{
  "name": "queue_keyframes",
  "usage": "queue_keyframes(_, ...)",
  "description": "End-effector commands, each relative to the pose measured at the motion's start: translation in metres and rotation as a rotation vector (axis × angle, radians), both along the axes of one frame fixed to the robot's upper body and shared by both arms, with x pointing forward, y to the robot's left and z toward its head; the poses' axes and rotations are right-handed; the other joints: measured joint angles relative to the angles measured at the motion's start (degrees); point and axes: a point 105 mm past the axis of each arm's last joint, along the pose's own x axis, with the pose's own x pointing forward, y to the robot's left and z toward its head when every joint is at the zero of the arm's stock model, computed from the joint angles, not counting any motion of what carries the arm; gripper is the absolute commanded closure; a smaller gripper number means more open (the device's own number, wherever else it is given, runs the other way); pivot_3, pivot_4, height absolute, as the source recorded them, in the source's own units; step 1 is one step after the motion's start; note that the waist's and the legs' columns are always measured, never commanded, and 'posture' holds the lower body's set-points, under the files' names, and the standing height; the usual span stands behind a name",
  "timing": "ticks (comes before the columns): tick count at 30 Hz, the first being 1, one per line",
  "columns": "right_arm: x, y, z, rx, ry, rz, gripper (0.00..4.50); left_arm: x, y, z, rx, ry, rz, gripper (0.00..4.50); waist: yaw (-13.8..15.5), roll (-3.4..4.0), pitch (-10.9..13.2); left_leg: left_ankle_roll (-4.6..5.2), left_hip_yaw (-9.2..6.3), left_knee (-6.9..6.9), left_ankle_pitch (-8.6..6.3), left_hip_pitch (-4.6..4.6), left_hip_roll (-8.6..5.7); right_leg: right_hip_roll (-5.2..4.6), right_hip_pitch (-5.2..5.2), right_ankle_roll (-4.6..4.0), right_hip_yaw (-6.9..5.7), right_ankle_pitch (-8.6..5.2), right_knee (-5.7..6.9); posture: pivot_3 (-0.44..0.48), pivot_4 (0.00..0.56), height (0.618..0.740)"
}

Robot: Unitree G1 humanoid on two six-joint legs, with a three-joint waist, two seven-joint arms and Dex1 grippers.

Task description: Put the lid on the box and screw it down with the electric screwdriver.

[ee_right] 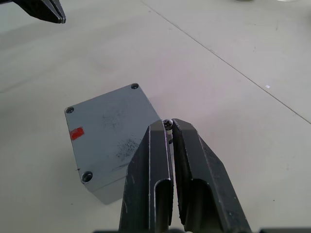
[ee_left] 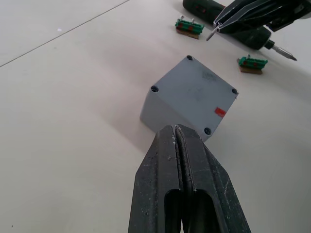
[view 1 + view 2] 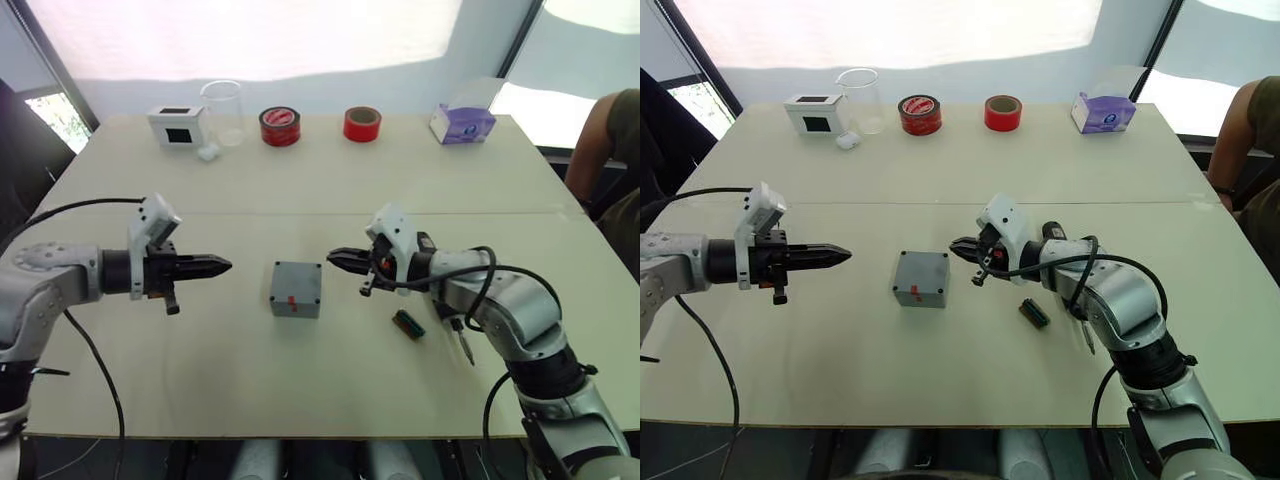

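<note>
Centrally, the box (image 3: 296, 288) sits on the table (image 3: 330, 180) with the lid (image 1: 104, 121) already on top, a small red mark on it, and four corner screw holes visible. Open tabletop surrounds it on every side, well away from all edges. The left gripper (image 3: 215, 266) hovers left of it, fingers pressed together, holding nothing. The right gripper (image 3: 342, 260) hovers just right of it, pinching a small screw (image 1: 168, 124) at its tips. The electric screwdriver (image 2: 238, 29) lies to the right under the right arm, long axis running near-far, bit toward the near edge. Two small green parts (image 2: 188, 26) lie beside it. Two red tape rolls (image 3: 281, 126) stand along the far edge.
</note>
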Motion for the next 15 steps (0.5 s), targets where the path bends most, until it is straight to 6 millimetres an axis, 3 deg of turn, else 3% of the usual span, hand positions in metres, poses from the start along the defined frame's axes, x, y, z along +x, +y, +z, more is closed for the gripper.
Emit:
queue_keyframes(1,-0.003,0.011,0.009,0.013,-0.048,0.058,4.38,-0.006,-0.005,0.009,-0.016,-0.038,-0.007,4.5,-0.1,0.0,0.0,0.0,0.0,0.0,0.0,0.01,0.02,0.01,0.0,0.0,0.01,0.0,0.0,0.0,0.15,0.74)
queue_keyframes(15,0.007,0.014,-0.002,-0.016,-0.051,0.043,4.38,-0.01,-0.012,0.009,-0.017,-0.036,-0.014,4.5,0.0,0.0,0.0,-0.04,-0.01,-0.02,0.02,0.02,0.04,0.03,-0.04,0.0,0.01,0.0,0.02,0.0,0.15,0.74)
